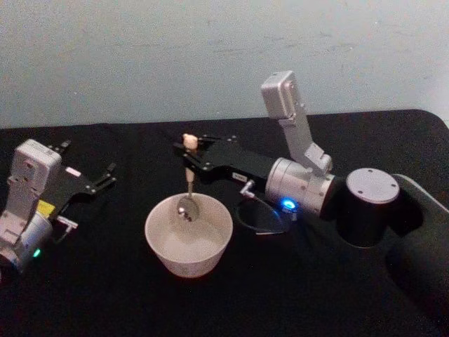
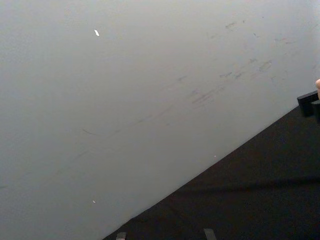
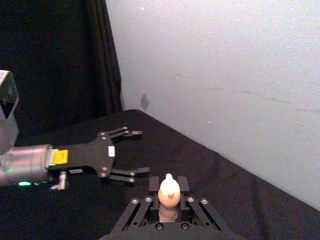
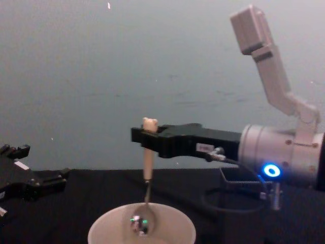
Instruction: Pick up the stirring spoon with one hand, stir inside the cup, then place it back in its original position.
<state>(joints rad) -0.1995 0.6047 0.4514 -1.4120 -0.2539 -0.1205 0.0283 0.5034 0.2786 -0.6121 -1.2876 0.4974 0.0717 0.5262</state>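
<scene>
My right gripper (image 1: pixel 185 150) reaches in from the right and is shut on the cream handle of the stirring spoon (image 1: pixel 189 184), just under the tiny bear head (image 3: pixel 169 189). The spoon hangs upright, and its shiny metal bowl (image 4: pixel 140 223) sits low inside the wide cream-white cup (image 1: pixel 158 219). From the chest, the gripper (image 4: pixel 145 138) stands above the cup's rim (image 4: pixel 101 229). The dark grey square holder (image 1: pixel 261 219) stands right of the cup, partly hidden under the right arm. My left gripper (image 1: pixel 105 175) rests open at the left, away from the cup.
A black cloth (image 1: pixel 105 295) covers the table up to a pale wall (image 1: pixel 140 63) close behind. The right arm's thick dark joint (image 1: pixel 372 203) lies at the table's right. Bare cloth lies in front of the cup and between it and the left gripper.
</scene>
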